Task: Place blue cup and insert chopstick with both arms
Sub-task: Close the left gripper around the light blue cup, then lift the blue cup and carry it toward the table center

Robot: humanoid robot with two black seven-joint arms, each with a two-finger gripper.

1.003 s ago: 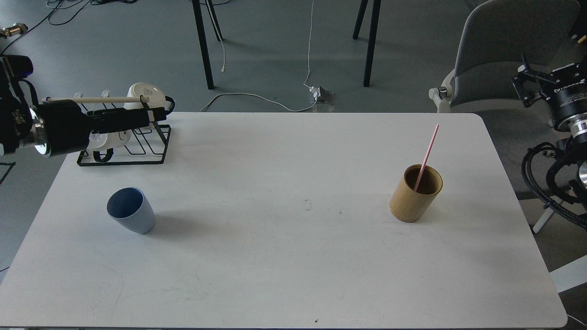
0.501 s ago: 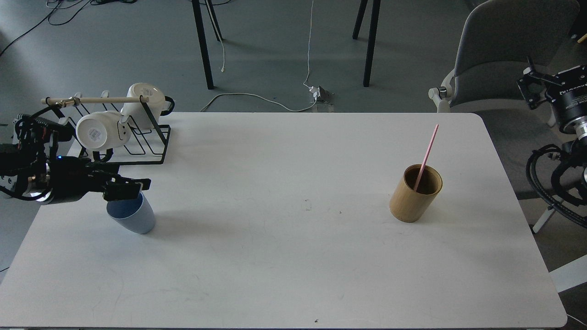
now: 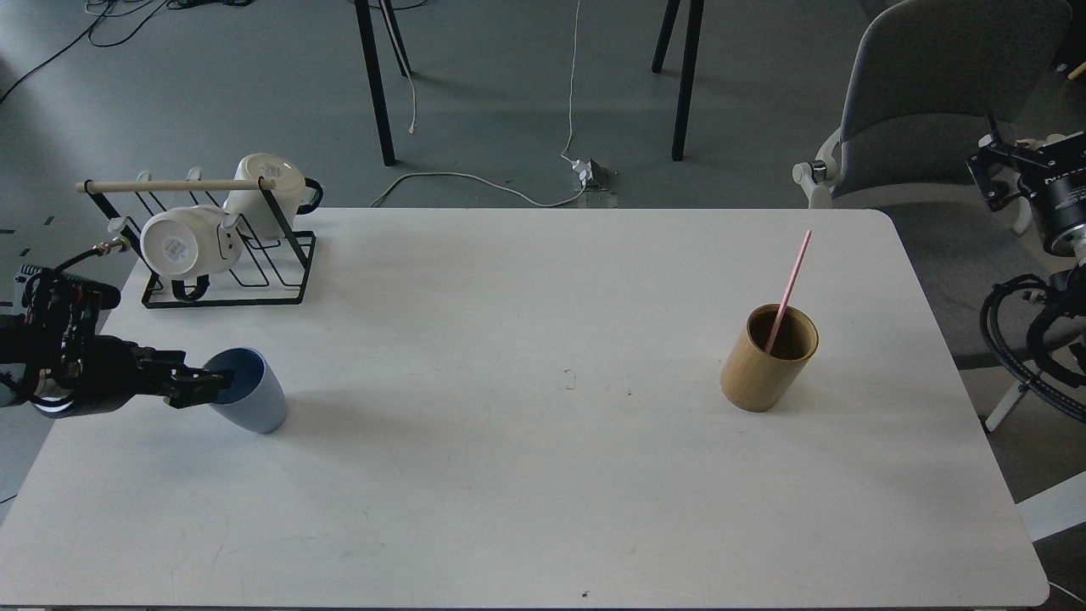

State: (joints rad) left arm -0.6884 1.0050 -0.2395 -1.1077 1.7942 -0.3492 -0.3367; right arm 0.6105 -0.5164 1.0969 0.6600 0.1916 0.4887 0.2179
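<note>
The blue cup (image 3: 254, 397) stands on the white table (image 3: 543, 475) at the left, its mouth tilted toward my left arm. My left gripper (image 3: 206, 387) reaches in from the left edge, low over the table. Its dark fingers look slightly apart at the cup's left rim, one tip over the mouth. A bamboo holder (image 3: 768, 361) stands at the right with one pink chopstick (image 3: 791, 284) leaning in it. My right gripper (image 3: 994, 170) is off the table by the right edge, small and dark; its fingers cannot be told apart.
A black wire rack (image 3: 254, 271) with two white mugs (image 3: 180, 244) and a wooden bar stands at the table's back left corner. A grey chair (image 3: 925, 110) is behind the right corner. Cables lie on the floor beyond the table.
My left arm has come down from the rack to table height and drawn back left, its fingertips now at the blue cup's rim. My right arm has shifted slightly right.
</note>
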